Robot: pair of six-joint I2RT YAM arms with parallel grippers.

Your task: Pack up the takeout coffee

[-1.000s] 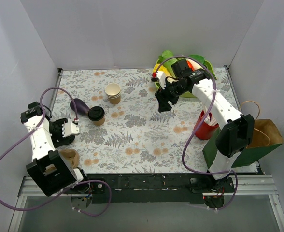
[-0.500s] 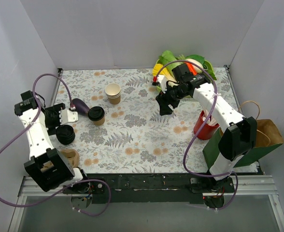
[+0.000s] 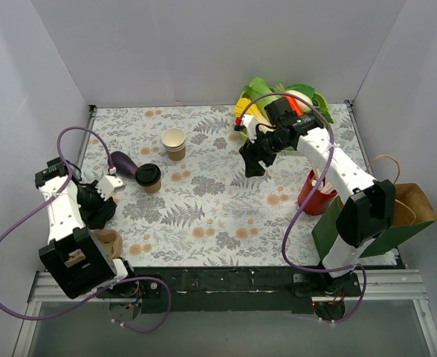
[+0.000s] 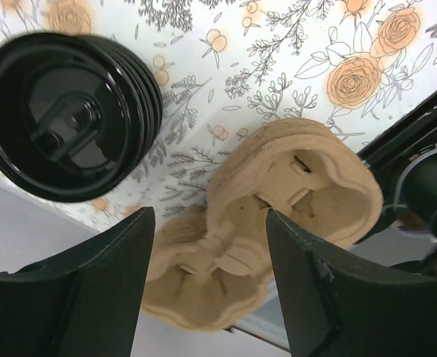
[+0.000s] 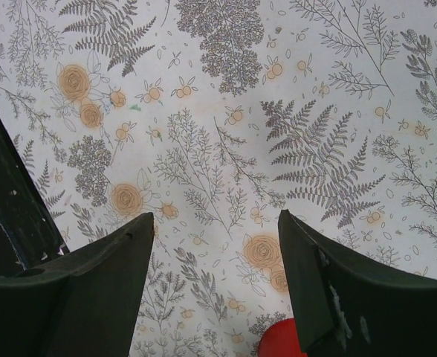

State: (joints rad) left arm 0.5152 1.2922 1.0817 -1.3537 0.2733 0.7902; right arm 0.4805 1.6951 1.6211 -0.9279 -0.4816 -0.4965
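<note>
The takeout coffee (image 3: 148, 177), a tan paper cup with a black lid, stands upright on the floral table at the left of centre. My left gripper (image 3: 98, 204) is open and empty, to the left of it and nearer me. In the left wrist view the open left gripper (image 4: 209, 223) hangs over a tan pulp cup carrier (image 4: 278, 201), with a stack of black lids (image 4: 62, 119) beside it. My right gripper (image 3: 253, 159) is open and empty above the table right of centre. The right wrist view shows the open right gripper (image 5: 215, 223) over bare tablecloth.
A stack of lidless tan cups (image 3: 175, 143) stands behind the coffee and a purple object (image 3: 122, 162) lies to its left. The pulp carrier (image 3: 108, 242) sits at the near left edge. A red cup (image 3: 316, 195) and a paper bag (image 3: 408, 204), green outside and brown inside, are at the right. Green and yellow items (image 3: 278, 95) are at the back.
My left gripper rose towards the purple object, uncovering the black lids, then came back down over them. My right gripper shifted very slightly and has held still since.
</note>
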